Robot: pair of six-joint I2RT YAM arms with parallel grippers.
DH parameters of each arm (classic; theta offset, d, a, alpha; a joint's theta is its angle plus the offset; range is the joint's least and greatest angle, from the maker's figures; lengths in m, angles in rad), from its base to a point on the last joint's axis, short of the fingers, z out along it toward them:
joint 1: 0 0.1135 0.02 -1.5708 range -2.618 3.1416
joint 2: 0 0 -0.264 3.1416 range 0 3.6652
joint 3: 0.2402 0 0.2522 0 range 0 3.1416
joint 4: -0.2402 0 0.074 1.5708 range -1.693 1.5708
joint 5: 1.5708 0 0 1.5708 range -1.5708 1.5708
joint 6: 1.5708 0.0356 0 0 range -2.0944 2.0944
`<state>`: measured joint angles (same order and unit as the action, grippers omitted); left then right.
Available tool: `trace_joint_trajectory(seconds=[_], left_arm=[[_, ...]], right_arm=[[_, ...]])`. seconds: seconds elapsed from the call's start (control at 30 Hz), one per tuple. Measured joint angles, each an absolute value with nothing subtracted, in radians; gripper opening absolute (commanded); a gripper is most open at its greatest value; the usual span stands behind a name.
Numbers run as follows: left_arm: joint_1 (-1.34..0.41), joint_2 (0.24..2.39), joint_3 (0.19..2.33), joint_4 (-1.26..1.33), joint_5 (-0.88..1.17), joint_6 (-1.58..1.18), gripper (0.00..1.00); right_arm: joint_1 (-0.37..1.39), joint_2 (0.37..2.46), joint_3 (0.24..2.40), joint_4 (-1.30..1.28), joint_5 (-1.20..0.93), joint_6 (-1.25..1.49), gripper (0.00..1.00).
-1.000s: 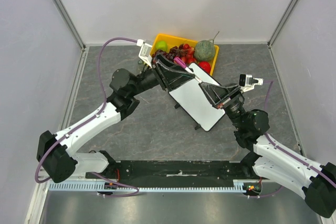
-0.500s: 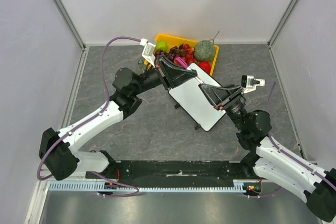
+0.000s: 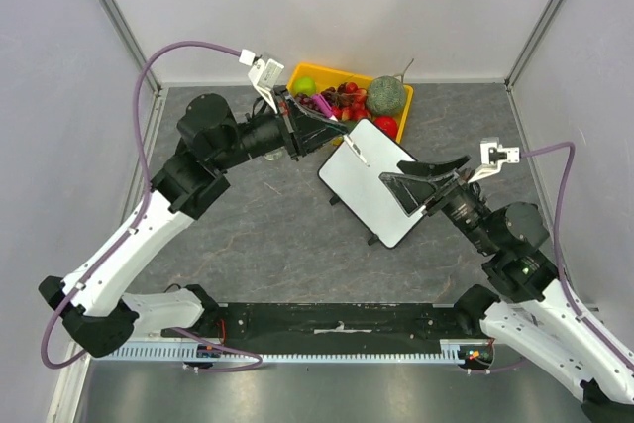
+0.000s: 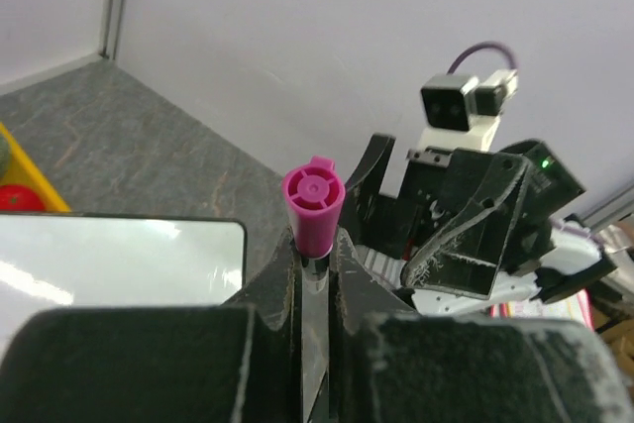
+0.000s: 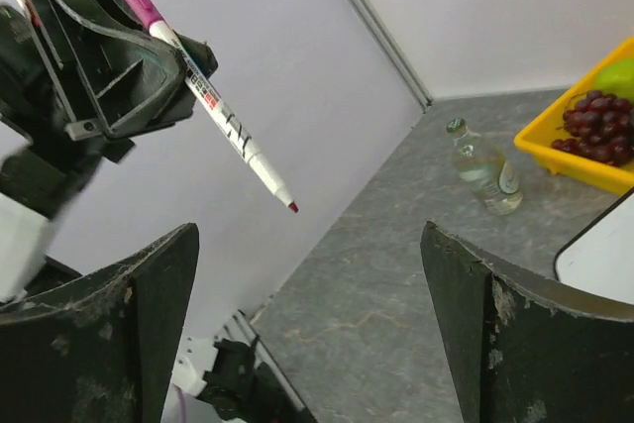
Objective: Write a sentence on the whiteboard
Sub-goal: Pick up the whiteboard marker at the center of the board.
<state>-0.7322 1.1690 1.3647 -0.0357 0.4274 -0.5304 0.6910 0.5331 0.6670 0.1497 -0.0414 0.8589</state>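
Now that the right gripper [image 3: 416,185] has let go and gapes wide, the left gripper [image 4: 315,255] alone clamps the marker [image 5: 213,96] over the blank whiteboard [image 3: 369,200] beside the tray [image 3: 327,70]; writing can begin.

Brightness: even, bright white light is filling all three views.
Shadows: the arms are casting only faint, soft shadows on the table [image 3: 287,245].
Glare: the whiteboard [image 4: 119,255] is throwing back pale streaks in the left wrist view.
Focus: the left gripper [image 4: 315,264] is blurring in the near foreground, while the marker [image 4: 314,210] is showing sharp.
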Motion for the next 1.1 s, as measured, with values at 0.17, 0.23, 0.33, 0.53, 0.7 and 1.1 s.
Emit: trace_joint_trajectory(seconds=[0.17,0.23,0.33,0.53,0.7,1.1], left_arm=[[-0.731,1.219,1.560,-0.385,0.472,-0.397,0.02],[-0.730,1.239,1.589,-0.493,0.509,-0.358,0.02],[-0.730,1.261,1.582,-0.643,0.589,-0.309,0.02],[-0.729,1.257,1.499,-0.789,0.744,-0.247,0.02],[-0.729,1.231,1.482,-0.812,0.884,-0.212,0.02],[-0.729,1.226,1.482,-0.797,1.052,-0.186,0.02]], right_arm=[[0.691,0.667,0.817,0.040,-0.155,0.701,0.98],[0.691,0.760,0.878,0.012,-0.238,0.648,0.98],[0.691,0.867,0.930,-0.023,-0.350,0.583,0.98],[0.692,0.988,0.952,-0.054,-0.643,0.526,0.86],[0.696,1.051,0.904,0.207,-0.904,0.692,0.78],[0.838,1.074,0.855,0.381,-1.042,0.789,0.31]])
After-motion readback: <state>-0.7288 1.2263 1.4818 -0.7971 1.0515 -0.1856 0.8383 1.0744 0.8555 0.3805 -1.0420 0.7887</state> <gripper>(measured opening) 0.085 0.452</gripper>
